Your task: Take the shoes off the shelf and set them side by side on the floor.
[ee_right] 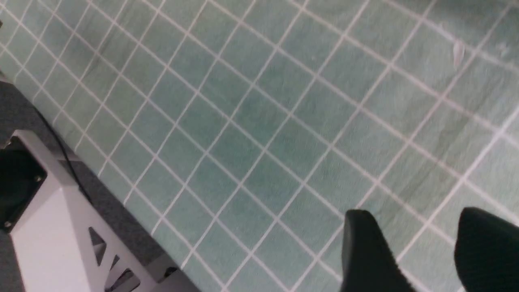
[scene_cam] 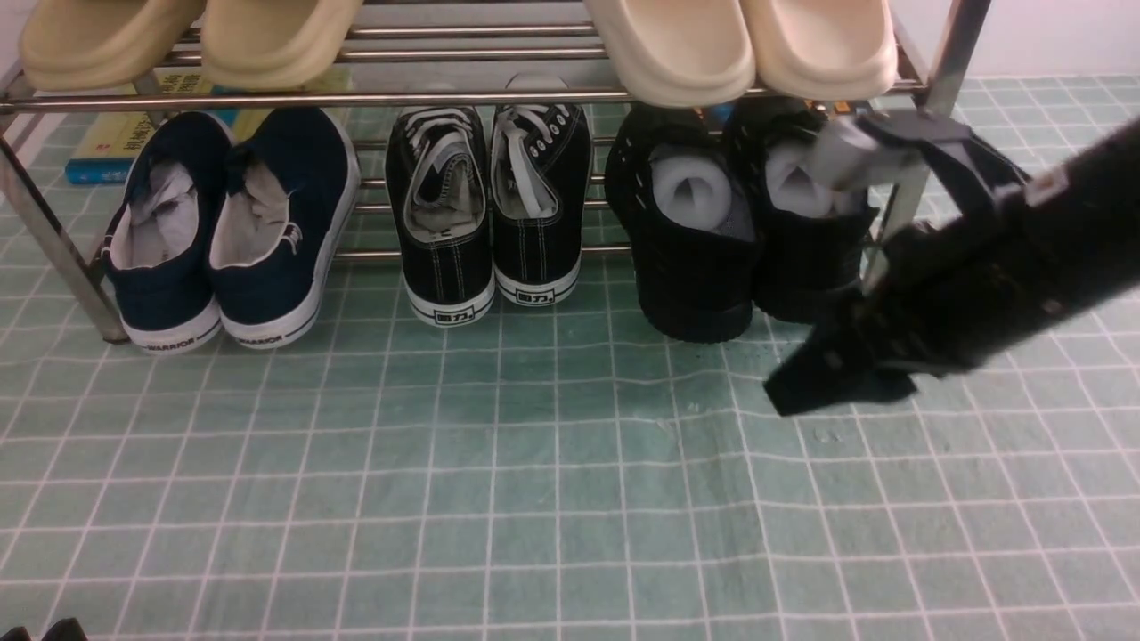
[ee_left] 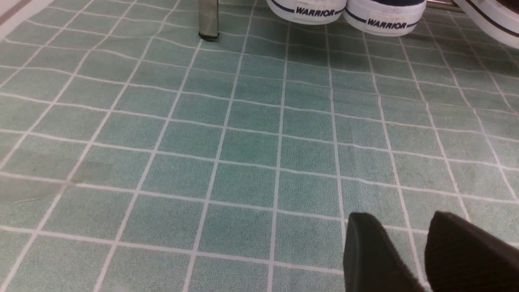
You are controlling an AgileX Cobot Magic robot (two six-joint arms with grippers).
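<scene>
The two all-black knit shoes, stuffed with white foam, stand heels outward at the right end of the shelf's (scene_cam: pixel 445 96) lower tier. The left shoe (scene_cam: pixel 690 240) shows fully; my right arm partly covers the right shoe (scene_cam: pixel 802 258). My right gripper (scene_cam: pixel 788 396) hangs over the green gridded floor (scene_cam: pixel 534 481) just in front of them, pointing down and left. In the right wrist view it (ee_right: pixel 413 213) is open over bare floor. My left gripper (ee_left: pixel 401 217) is open and empty, low over the floor in front of the shelf's left end.
Navy slip-ons (scene_cam: pixel 232 223) and black canvas sneakers with white laces (scene_cam: pixel 490 205) fill the rest of the lower tier. Beige slippers (scene_cam: pixel 739 44) sit on the top tier. A shelf leg (ee_left: pixel 209 20) stands near my left gripper. The robot's white base (ee_right: pixel 48 227) borders the floor cloth.
</scene>
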